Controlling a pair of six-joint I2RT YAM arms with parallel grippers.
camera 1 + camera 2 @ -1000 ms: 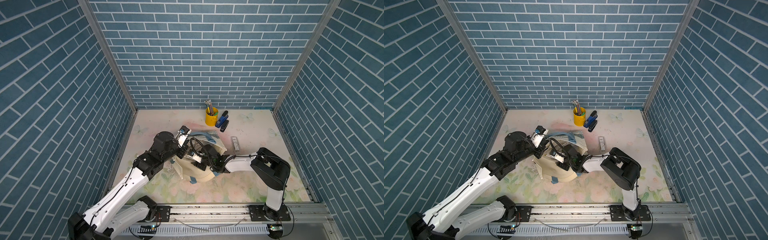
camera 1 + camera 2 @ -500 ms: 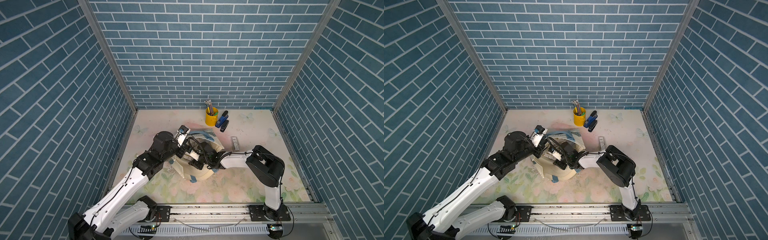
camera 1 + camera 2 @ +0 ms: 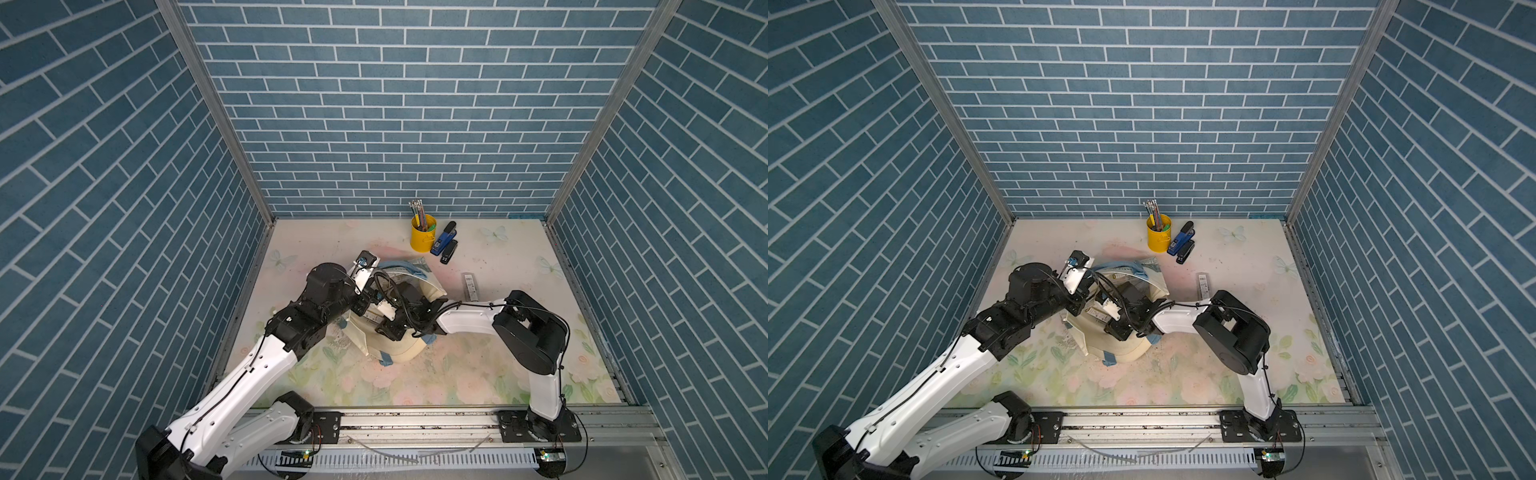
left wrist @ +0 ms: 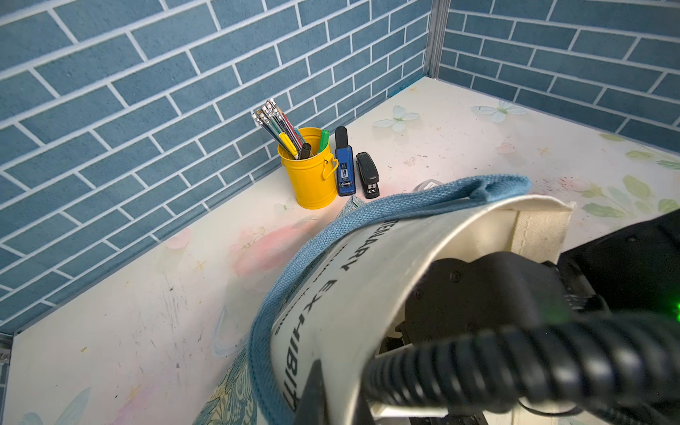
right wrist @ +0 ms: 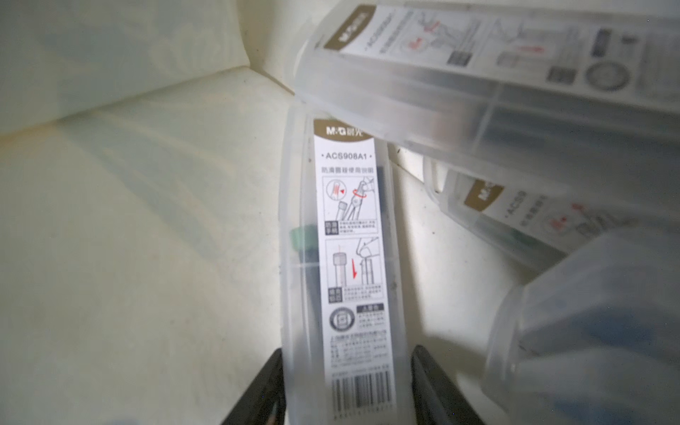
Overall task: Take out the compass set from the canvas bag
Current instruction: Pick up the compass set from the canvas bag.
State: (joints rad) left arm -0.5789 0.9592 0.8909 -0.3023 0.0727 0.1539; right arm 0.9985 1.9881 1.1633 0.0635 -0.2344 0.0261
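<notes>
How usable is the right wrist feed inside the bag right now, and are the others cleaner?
Right wrist view: dim light inside the canvas bag; the label on the middle compass case is readable, the cases around it are blurred. Left wrist view: the yellow pencil cup is sharp, the near black cable soft. Both top views: evenly lit, but the arms cover the bag's mouth.

canvas bag [image 5: 110,228] floor bare beside compass set [image 5: 346,257], 3 cases [image 5: 478,73] crowding its other side

The bag [image 3: 397,355] is cream with light blue straps [image 4: 368,220], the plastic case [image 5: 346,257] frosted clear with a white label, the cup [image 3: 422,237] yellow, the table [image 3: 457,374] pastel-flowered, the walls [image 3: 395,124] blue brick.
</notes>
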